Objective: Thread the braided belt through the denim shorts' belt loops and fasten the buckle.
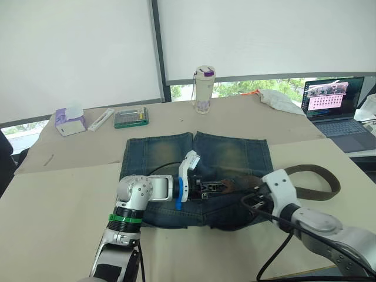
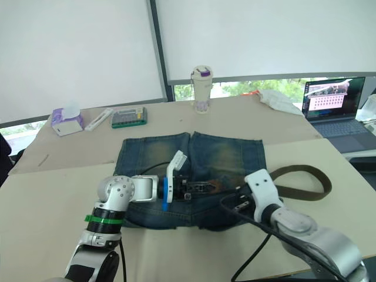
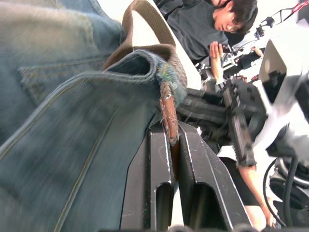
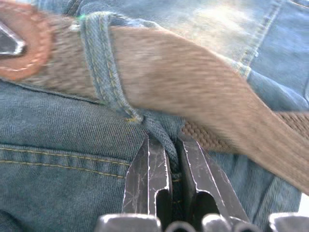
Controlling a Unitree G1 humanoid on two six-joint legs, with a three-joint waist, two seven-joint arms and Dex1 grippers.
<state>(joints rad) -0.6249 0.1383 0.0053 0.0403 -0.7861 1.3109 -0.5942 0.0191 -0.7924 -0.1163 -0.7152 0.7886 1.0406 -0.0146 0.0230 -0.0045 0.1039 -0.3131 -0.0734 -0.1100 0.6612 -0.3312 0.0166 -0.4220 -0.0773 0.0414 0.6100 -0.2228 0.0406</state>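
Left gripper [image 3: 173, 145] pinches the braided belt [image 3: 169, 113] tip; right gripper [image 4: 171, 145] clamps the denim shorts [image 1: 229, 153] waistband just under a belt loop [image 4: 104, 67], with slack looping toward 3 o'clock; draw the tip leftward steadily while the waistband stays pinned

White roller blinds [image 1: 76, 53] cover the windows above a beige table [image 1: 53, 194]; daylight and green foliage [image 1: 258, 87] show below them. An open laptop [image 1: 335, 106] sits far right.
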